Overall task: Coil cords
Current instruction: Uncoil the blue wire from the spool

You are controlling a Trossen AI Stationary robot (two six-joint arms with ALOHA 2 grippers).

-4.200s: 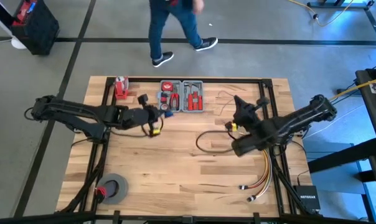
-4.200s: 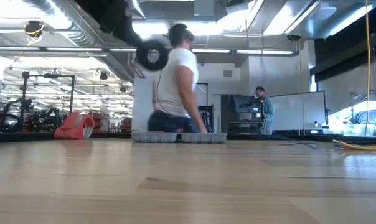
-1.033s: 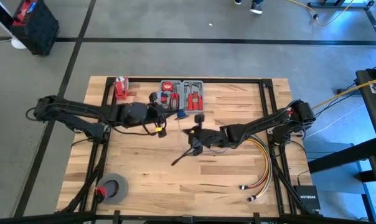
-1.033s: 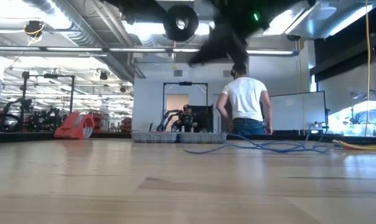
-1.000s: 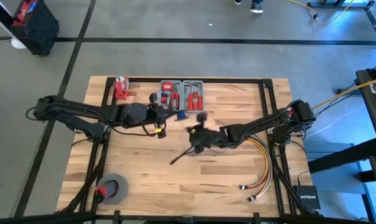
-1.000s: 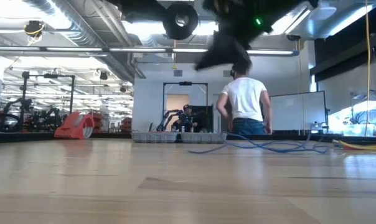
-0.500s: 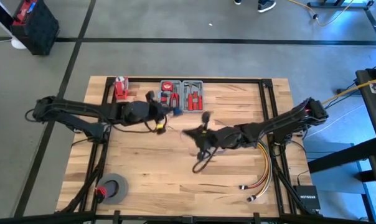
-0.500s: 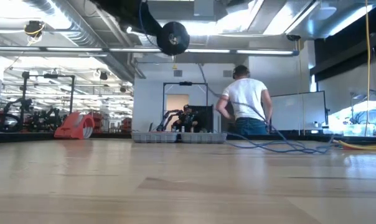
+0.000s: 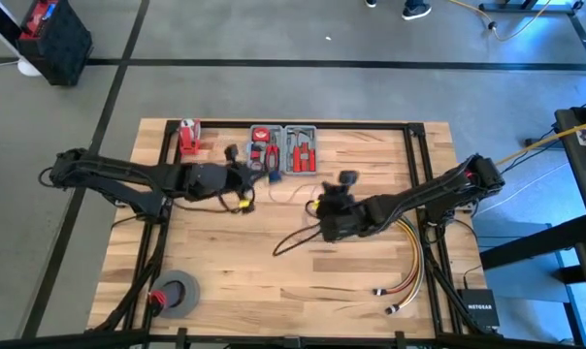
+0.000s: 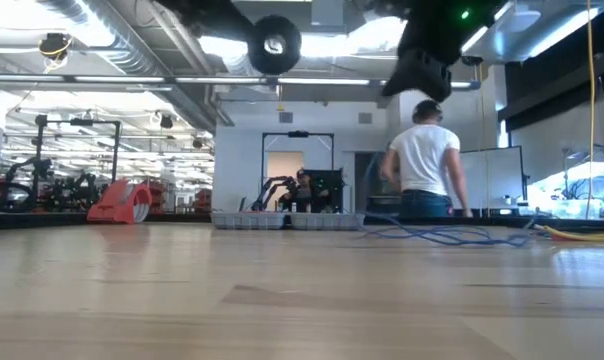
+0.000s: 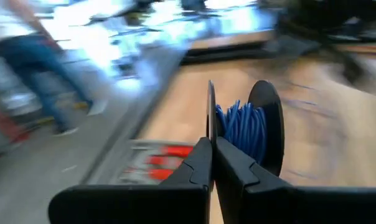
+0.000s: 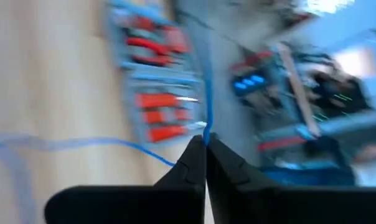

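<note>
Cord (image 9: 295, 239) is partly wound: one stretch trails loose over the worktop (image 9: 225, 281) between the two arms, and a blue bundle already sits on the spool (image 11: 247, 127).

Going from large to small, the wooden worktop carries a grey tool tray (image 9: 285, 147) at its far edge, a bunch of yellow and orange cables (image 9: 409, 267) near the right arm's base, and a tape roll (image 9: 177, 294) at the near left corner.

The left gripper (image 9: 246, 167) is held above the worktop just beside the tray. Its fingers (image 11: 200, 165) are pressed shut on the rim of a spool disc, with the wound blue cord sitting between the two discs.

The right gripper (image 9: 330, 206) is raised over the middle of the worktop. Its fingers (image 12: 194, 163) are pinched shut on the thin blue cord, which runs from the tips out across the wood; in the low view a blue tangle (image 10: 437, 236) lies on the surface behind.

Judging by this, winding is under way but not finished: the loose length on the worktop remains to be taken onto the spool, and how much that is cannot be told.
</note>
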